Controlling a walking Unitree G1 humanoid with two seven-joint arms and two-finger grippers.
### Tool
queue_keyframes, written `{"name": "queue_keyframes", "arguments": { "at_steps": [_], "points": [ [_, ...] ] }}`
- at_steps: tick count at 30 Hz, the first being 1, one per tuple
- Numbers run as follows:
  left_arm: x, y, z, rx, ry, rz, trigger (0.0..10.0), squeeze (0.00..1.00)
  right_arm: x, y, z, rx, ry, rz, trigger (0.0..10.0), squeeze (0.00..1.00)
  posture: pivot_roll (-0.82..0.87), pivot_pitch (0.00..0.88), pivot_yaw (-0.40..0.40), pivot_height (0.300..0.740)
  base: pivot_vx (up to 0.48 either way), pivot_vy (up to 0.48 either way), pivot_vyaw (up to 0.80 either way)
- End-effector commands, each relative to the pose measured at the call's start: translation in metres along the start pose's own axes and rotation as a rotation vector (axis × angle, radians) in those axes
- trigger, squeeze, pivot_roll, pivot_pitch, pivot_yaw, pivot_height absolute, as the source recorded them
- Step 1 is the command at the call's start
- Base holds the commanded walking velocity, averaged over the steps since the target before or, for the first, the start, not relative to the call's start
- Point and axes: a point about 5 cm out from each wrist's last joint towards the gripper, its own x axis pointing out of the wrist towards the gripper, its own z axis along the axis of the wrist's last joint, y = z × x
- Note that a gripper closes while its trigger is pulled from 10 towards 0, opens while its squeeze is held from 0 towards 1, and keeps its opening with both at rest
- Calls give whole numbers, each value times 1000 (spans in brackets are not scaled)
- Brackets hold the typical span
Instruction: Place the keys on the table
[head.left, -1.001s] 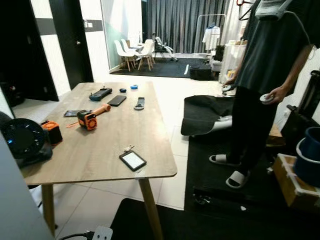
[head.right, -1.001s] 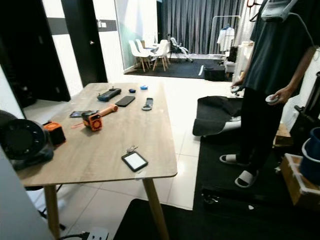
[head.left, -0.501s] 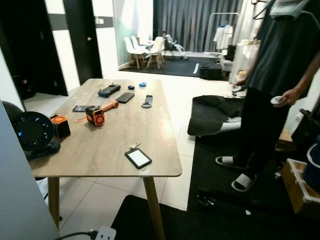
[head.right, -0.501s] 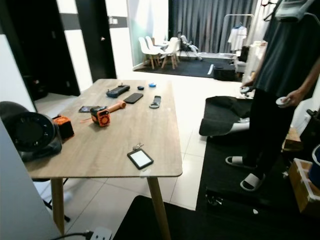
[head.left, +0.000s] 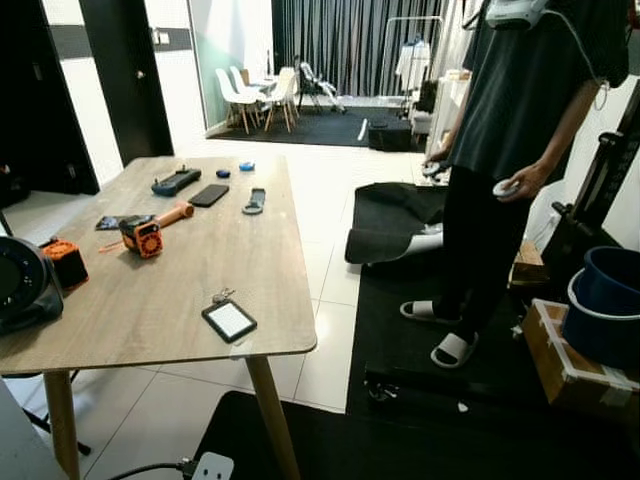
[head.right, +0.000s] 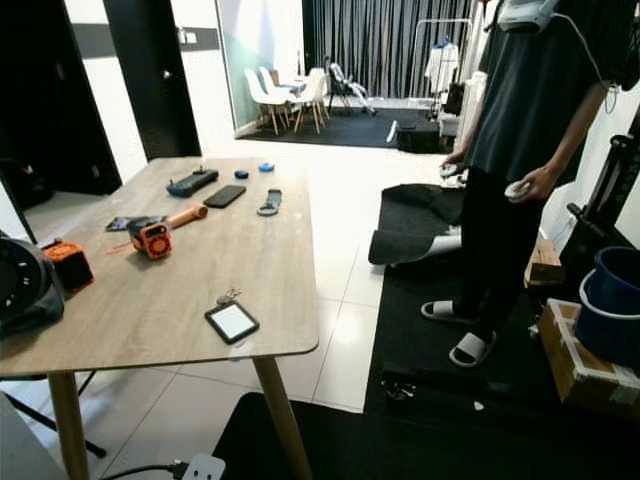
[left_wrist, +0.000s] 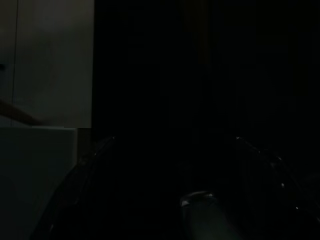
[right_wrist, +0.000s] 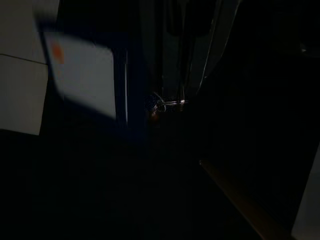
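Already, keys (head.left: 221, 296) (tagged) on table (head.left: 190, 250).

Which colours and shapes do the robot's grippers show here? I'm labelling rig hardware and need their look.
Little can be made out, since both arms hang idle in shade. The left gripper reads as a black mass, with faint glints tracing two curved edges. The right wrist view is too dark to tell the right gripper's look; a thin glinting wire sits among black shapes. No markings are legible.

No lettering, label, brand or number is legible on any surface; all too small or blurred.
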Motion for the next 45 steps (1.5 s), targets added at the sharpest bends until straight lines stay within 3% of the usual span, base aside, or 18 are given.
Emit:
{"name": "queue_keyframes", "arguments": {
  "at_steps": [1, 22, 38, 45],
  "points": [
    [-1, 3, -5, 17, 23, 1, 10000, 0, -1, -1, -4, 10, 12, -8, 10000, 0, 57, 18, 29, 740, 0, 0, 0],
    [-1, -2, -7, 32, 29, -10, 10000, 0, 0, -5, -1, 31, 7, -22, 10000, 0, 57, 22, 30, 740, 0, 0, 0],
    [-3, 12, -3, 77, 25, -12, 10000, 0, -3, 7, -13, 94, 32, -26, 10000, 0, 82, 28, 78, 740, 0, 0, 0],
    [-3, 12, -4, 69, 21, -1, 10000, 0, -3, 6, -13, 66, 37, -13, 10000, 0, 76, 24, 35, 740, 0, 0, 0]
  ]
}}
